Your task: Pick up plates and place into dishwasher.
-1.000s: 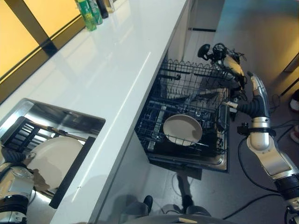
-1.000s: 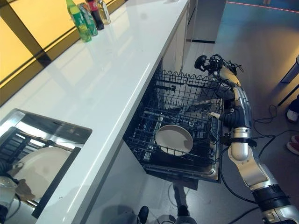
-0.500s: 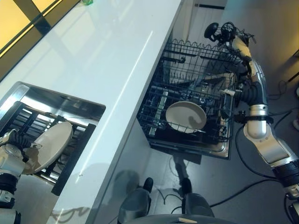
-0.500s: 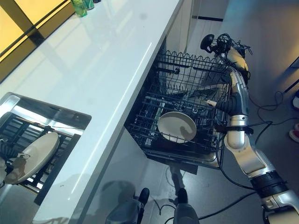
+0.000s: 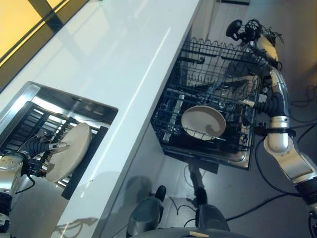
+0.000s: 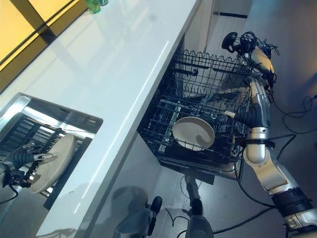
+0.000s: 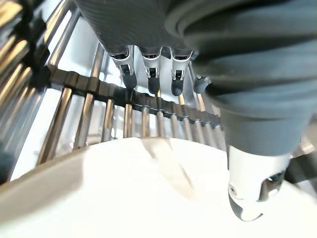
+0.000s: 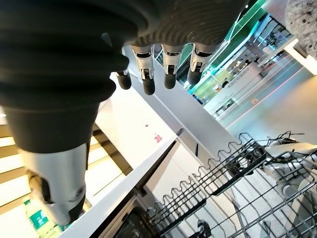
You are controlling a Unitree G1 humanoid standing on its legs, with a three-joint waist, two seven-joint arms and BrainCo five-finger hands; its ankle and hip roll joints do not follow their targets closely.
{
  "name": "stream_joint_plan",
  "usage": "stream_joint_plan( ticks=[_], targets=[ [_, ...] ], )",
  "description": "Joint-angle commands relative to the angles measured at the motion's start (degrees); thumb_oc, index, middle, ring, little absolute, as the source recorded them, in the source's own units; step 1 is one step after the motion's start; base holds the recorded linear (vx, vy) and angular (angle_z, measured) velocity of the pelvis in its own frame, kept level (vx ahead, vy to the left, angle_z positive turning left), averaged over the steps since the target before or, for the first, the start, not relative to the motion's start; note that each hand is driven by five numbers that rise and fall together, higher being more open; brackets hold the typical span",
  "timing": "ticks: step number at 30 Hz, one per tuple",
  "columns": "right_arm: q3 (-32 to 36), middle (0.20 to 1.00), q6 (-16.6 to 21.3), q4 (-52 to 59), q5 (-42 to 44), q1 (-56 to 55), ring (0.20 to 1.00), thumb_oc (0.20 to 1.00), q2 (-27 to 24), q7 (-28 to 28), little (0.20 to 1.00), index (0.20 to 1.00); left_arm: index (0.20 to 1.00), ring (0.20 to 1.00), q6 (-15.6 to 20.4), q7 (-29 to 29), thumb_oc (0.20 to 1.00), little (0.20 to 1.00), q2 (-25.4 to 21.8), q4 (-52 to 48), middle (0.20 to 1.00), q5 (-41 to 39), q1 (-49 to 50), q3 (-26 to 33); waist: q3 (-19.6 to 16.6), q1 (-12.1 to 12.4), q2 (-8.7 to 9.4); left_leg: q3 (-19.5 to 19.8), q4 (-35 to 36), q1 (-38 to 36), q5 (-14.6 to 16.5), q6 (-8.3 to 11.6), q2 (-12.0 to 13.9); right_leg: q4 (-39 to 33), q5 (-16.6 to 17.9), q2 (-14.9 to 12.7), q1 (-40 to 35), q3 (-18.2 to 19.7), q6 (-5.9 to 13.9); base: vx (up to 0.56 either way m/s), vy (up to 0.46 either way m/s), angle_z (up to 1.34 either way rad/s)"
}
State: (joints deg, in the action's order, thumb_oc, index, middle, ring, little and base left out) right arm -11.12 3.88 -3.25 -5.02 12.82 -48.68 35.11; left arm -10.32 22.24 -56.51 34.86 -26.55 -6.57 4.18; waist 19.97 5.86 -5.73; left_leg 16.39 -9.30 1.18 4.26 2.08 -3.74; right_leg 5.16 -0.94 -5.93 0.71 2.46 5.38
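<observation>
Left to right, as I see it from the head camera. At about 8 o'clock, my left hand (image 5: 42, 147) reaches into the sink (image 5: 29, 96), which holds a dark ribbed rack (image 5: 25, 126). A cream plate (image 5: 69, 151) stands tilted on edge over that rack, and my fingers (image 7: 151, 67) and thumb are open at its rim: in the left wrist view the fingers hang over the rack beside the plate while the thumb is over its near face, and the hand is not gripping the plate.

Through the centre, from 7 o'clock up to 12 o'clock, runs the white counter (image 5: 124, 64). A green bottle (image 6: 93, 5) stands at its far end, near 11 o'clock in the right eye view.

At about 2 o'clock, below the counter's edge, the dishwasher (image 5: 237, 157) is open, with its black wire racks (image 5: 213, 64) pulled out. A second cream plate (image 5: 203, 122) lies nearly flat in the lower rack, face up.

At 3 o'clock my right hand (image 8: 163, 69) hangs beside the outer edge of the racks, its arm coming in from about 4 o'clock. In the right wrist view its fingers are straight, apart from the thumb, and hold nothing.
</observation>
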Motion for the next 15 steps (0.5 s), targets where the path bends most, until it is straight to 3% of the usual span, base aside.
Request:
stream_joint_plan(
  ticks=[1, 11, 15],
  targets=[
    [1.50, 1.000, 3.05, 4.34, -1.23, -2.25, 1.000, 1.000, -0.71, 1.05, 1.000, 1.000, 1.000, 1.000, 0.58, 10.45, 1.000, 1.000, 5.65, -3.52, 1.000, -7.26, 4.29, -3.64, -8.78, 0.01, 1.04, 0.11, 1.31, 3.44, -1.27, -0.53, -0.39, 5.88, -4.52, -1.01, 2.45, 1.08, 3.61, 0.05, -0.016, 0.05],
    [-0.22, 1.000, 1.47, 4.81, -0.65, -2.43, 1.000, 1.000, -0.60, 1.94, 1.000, 1.000, 1.000, 1.000, 0.47, 16.38, 1.000, 1.000, 5.21, -0.60, 1.000, 1.27, 6.46, -5.27, -11.55, 0.83, 0.72, 0.82, 3.21, 1.48, -1.49, 0.10, 0.42, 5.41, -5.38, -0.97, 0.74, -0.57, 3.32, 0.02, -0.019, 0.06],
    [-0.22, 1.000, 0.44, 5.54, -0.23, -2.98, 1.000, 1.000, -0.74, 2.27, 1.000, 1.000, 1.000, 1.000, 1.93, 11.64, 1.000, 1.000, 4.79, -0.62, 1.000, 3.49, 7.31, -4.77, -12.30, 1.17, 0.89, 1.29, 3.78, 0.90, -1.48, 0.28, 0.76, 5.19, -5.56, -0.92, 0.31, -0.93, 3.36, 0.00, -0.015, 0.01]
  ],
)
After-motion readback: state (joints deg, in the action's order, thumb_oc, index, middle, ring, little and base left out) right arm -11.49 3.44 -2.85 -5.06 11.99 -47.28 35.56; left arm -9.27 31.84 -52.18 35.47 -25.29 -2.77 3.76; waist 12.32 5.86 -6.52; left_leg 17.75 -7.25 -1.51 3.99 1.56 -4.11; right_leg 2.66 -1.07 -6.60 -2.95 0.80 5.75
